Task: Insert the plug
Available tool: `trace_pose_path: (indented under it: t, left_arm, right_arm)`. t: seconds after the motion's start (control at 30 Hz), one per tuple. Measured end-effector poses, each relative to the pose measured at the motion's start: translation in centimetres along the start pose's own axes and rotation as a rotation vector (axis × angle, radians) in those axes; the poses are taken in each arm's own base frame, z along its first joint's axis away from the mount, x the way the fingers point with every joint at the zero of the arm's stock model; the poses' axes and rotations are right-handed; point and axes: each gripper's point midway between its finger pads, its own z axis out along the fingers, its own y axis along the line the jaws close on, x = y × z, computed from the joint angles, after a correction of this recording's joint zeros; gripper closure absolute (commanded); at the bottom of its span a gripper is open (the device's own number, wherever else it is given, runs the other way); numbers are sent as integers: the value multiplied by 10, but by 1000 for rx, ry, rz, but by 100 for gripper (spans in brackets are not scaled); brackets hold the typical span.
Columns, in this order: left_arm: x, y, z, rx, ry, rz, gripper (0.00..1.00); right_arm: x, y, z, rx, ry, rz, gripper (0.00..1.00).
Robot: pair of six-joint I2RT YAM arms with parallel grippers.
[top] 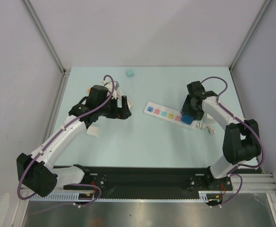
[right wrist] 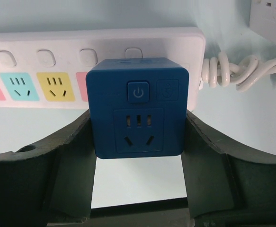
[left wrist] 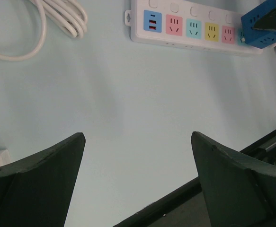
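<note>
The right pincer (right wrist: 138,142) stands partly closed on the blue cube plug (right wrist: 137,106), one dark finger (right wrist: 74,151) pressed against each side face. The cube's power button and socket openings face the wrist camera. Its prongs are on the far side and hidden, so I cannot tell whether they are in an outlet or only above one.

Just beyond the fingertips lies the white power strip (right wrist: 57,47). The cube covers the strip's last outlet at the cable end. The pink outlet to the left of the pincer is cut off by the frame edge, and another is half hidden behind the cube. To the right of the pincer a coiled white cable (right wrist: 227,71) leaves the strip's end. Further right, a white socket block (right wrist: 270,19) is cropped at the corner.

The left pincer (left wrist: 138,142) is spread wide with nothing between its fingers, only bare table (left wrist: 138,94) below the gap. Ahead of it is the same strip, with the blue cube at the far right end, partly out of frame and overlapped by the other pincer's dark finger. A loop of white cord (left wrist: 57,19) lies ahead on the left, cut off at the top edge.

From above, a small teal block (top: 130,73) sits well beyond the left pincer; its details are too small to make out.
</note>
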Motion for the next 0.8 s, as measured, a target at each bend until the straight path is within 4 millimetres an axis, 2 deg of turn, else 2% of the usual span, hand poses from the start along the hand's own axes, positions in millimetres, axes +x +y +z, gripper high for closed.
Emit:
trace_pose_path:
  t: [0.8]
  left_arm:
    - [0,-1,0,8,2,0,0]
  right_arm:
    - [16,4,11,77,-80,-64,100]
